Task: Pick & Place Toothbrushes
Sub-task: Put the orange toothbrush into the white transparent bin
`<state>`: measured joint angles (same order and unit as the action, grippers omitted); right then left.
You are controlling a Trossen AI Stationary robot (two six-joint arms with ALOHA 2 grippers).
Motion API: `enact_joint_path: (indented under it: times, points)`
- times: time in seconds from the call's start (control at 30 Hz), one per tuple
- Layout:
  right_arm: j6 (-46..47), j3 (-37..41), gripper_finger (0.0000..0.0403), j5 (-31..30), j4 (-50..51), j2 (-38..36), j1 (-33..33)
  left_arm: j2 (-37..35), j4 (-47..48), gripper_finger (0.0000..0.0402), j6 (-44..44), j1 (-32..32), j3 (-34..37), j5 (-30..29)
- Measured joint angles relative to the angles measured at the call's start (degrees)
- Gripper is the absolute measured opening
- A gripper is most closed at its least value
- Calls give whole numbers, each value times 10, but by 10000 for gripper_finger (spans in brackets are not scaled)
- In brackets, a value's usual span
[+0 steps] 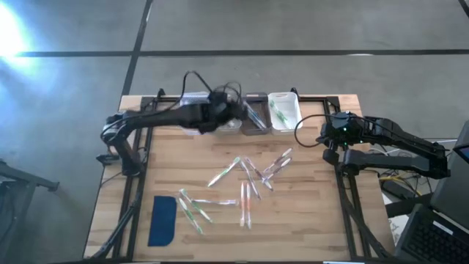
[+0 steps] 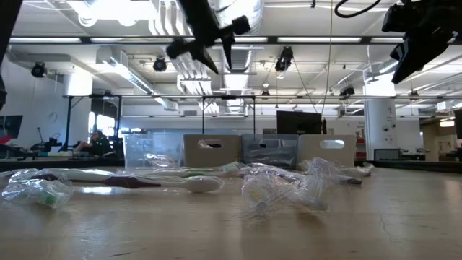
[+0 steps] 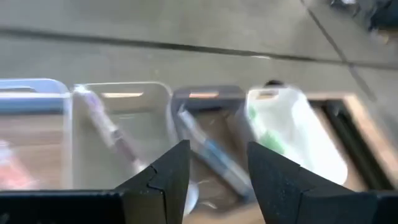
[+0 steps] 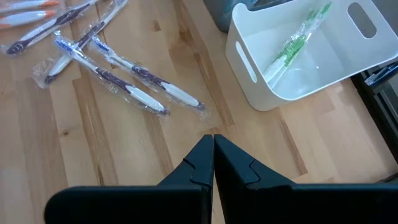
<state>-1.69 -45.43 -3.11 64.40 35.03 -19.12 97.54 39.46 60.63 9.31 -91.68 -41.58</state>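
White bin [image 4: 292,62], green toothbrush [image 4: 292,43] inside; purple-white toothbrushes [image 4: 124,81]; dark-blue pad [image 1: 163,220]; light wood table [image 1: 308,213].

Wooden table [image 1: 308,220] with toothbrushes [image 1: 249,180], bins [image 1: 283,111], blue pad [image 1: 163,220]

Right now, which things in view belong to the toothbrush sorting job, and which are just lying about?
Part of the job:
- loose toothbrushes scattered on the table
- the row of bins at the far edge; the white bin holds a green toothbrush
- left gripper, jaws open, over the bins

Lying about:
- dark-blue pad, near the table's front left corner
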Motion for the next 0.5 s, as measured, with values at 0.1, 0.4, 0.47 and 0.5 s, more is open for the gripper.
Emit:
enact_joint_path:
  times: [0.1,0.4,0.47,0.5]
  points:
    - [0,0,8,0,0,0,0,-14,70,162,-1,-56,0,-11]
    - [0,0,8,0,0,0,0,-21,133,159,3,-208,1,-14]
    - [0,0,8,0,0,0,0,-21,133,157,-6,-233,1,-14]
    - [0,0,8,0,0,0,0,-21,133,156,-11,-243,1,-14]
